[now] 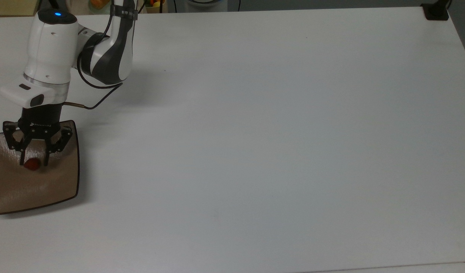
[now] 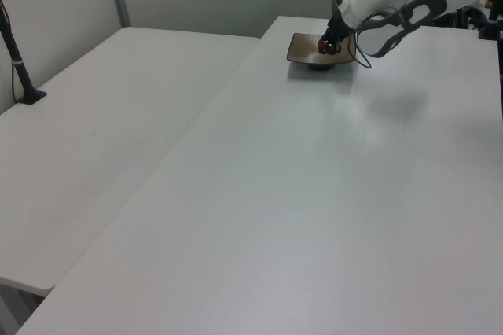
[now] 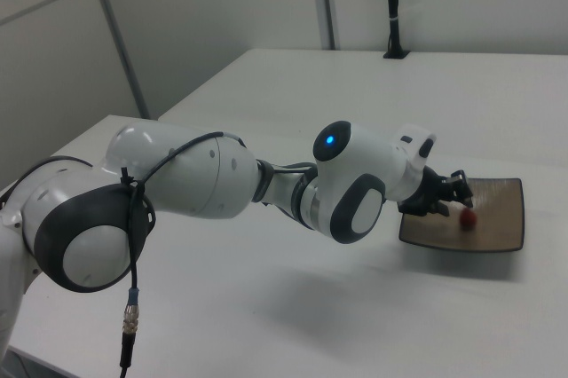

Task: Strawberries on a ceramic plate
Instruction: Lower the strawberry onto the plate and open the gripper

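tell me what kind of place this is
Probably a robotics lab or test cell: a Franka arm works over bare white tables, a black pole stands clamped at one table's far edge, and plain partition walls enclose it.

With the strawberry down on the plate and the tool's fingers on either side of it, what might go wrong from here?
1. The strawberry sits between the fingertips of the open tool; a slanted retreat might knock it, and it may roll across the glossy ceramic plate.
2. The fingertips hang low over the plate; any further descent could scrape it.
3. The plate sits near the table edge in the left view, so a shove might push it off.
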